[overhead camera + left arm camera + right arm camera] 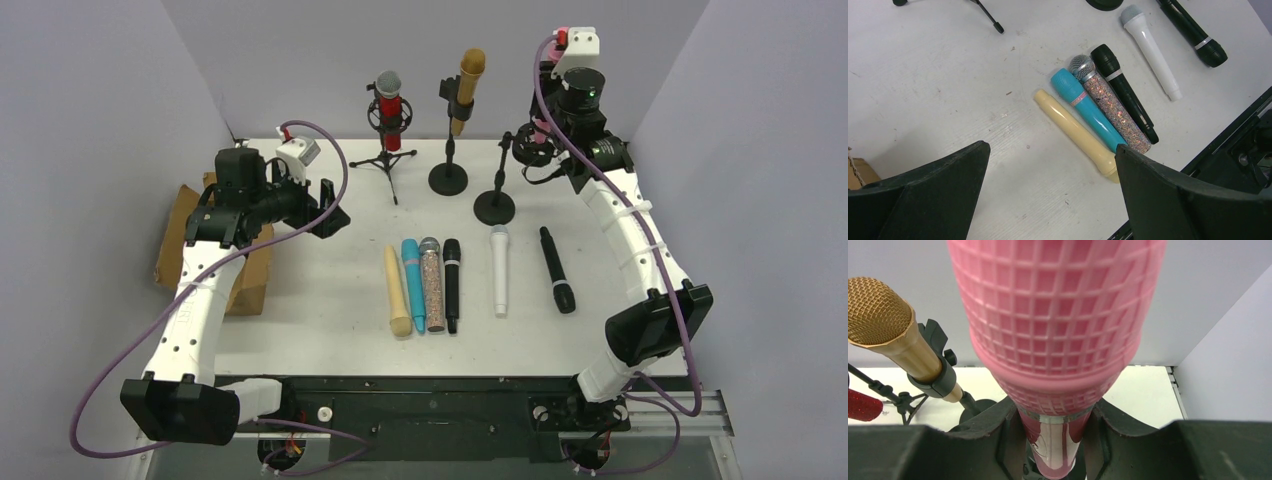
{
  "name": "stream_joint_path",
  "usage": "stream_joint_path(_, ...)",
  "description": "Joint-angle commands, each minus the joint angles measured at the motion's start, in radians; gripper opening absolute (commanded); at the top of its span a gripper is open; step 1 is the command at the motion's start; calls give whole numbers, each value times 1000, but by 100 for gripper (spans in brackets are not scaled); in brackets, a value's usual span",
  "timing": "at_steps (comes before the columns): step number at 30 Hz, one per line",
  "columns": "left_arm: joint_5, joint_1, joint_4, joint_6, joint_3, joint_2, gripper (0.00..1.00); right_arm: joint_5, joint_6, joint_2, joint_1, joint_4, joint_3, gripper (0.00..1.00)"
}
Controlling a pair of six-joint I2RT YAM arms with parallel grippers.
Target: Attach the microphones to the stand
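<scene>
My right gripper is shut on the pink microphone, holding its shaft upright at the shock mount of the right stand. A little pink shows there in the top view. The red microphone sits in the tripod stand and the golden microphone in the round-base stand. Cream, teal, glittery, black, white and a second black microphone lie on the table. My left gripper is open and empty, above the table left of that row.
A cardboard box sits at the table's left edge under my left arm. Grey walls close in the back and sides. The left wrist view shows the cream microphone nearest its right finger and the black front rail.
</scene>
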Motion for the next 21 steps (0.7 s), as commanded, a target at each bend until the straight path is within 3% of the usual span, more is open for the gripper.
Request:
stream_joint_path(1,-7,5,57,14,-2,-6,96,-9,31,-19,-14,80,23,0)
stream_joint_path(21,-21,5,74,8,-13,-34,96,18,7,7,-19,65,-76,0)
